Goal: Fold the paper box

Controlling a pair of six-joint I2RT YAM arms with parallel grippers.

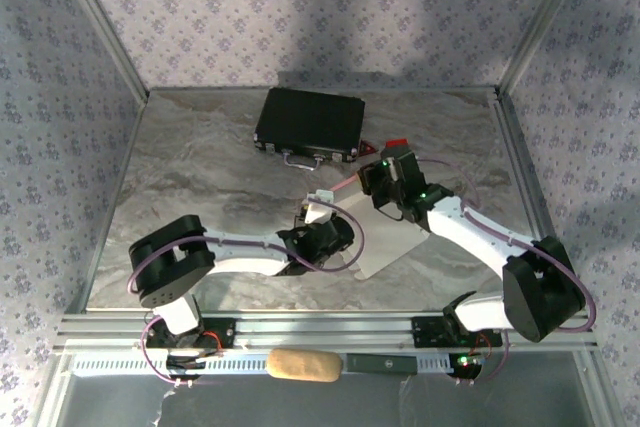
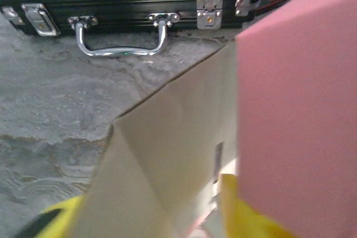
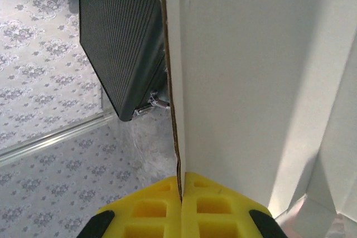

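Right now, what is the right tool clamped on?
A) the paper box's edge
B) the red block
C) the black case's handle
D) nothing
A: the right tool is shut on the thin edge of the paper box, with the black case behind it.

A grey marbled table (image 1: 200, 167) stands boxed in by walls (image 1: 300, 7) of pale lilac floral paper behind and beside it. Metal rails (image 1: 330, 327) line its near edge. Soft, even light.
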